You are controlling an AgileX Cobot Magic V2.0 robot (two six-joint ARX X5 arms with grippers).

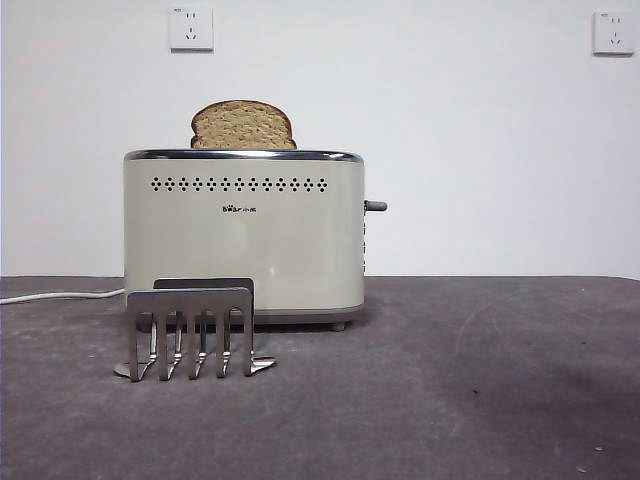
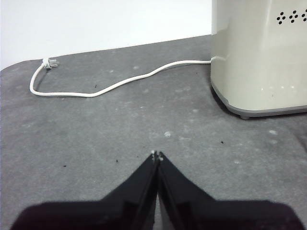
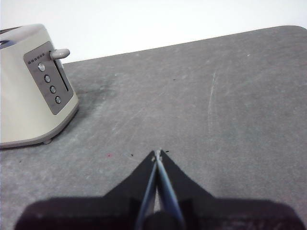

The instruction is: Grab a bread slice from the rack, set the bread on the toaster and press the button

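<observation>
The slice of bread [image 1: 243, 126] stands in the toaster [image 1: 243, 235], its domed top showing above the chrome rim. The steel rack [image 1: 191, 328] stands bare in front of the toaster, to its left half. The button [image 1: 375, 206] sticks out of the toaster's right end, near the top; it also shows in the right wrist view [image 3: 61, 53] at the top of its slot. My left gripper [image 2: 156, 155] is shut and empty over the mat, beside the toaster's [image 2: 259, 57] corded end. My right gripper [image 3: 157, 154] is shut and empty, well apart from the toaster's [image 3: 29, 91] panel end.
The white cord [image 2: 110, 84] snakes across the grey mat to its plug [image 2: 47, 63] near the mat's edge. A panel of round buttons [image 3: 49, 78] sits under the knob. Two wall sockets [image 1: 191, 28] hang on the white wall behind.
</observation>
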